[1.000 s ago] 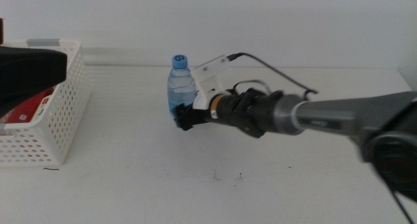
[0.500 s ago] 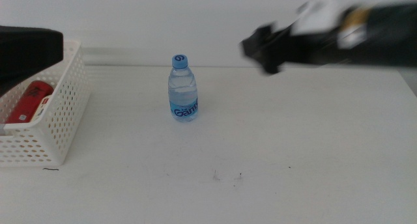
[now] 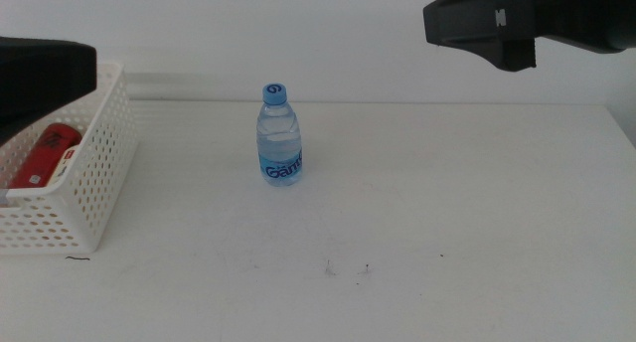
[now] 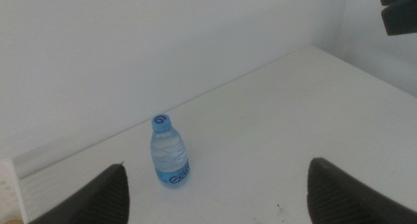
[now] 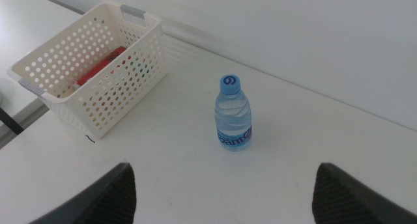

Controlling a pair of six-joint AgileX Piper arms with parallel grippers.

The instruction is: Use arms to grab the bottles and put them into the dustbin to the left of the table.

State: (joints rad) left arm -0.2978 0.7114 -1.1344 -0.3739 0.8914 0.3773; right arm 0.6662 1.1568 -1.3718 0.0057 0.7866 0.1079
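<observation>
Beside the dustbin, one bottle standing

Right of the dustbin, well apart, the water bottle stands upright on the desk. High to its right hangs the right claw, spread wide. The left claw, also wide, is above the dustbin.

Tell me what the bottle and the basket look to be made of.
Water bottle: clear thin plastic, glossy, see-through, with a blue cap and label. Basket: white moulded plastic, probably rigid, matte, its walls punched with rows of holes.
</observation>
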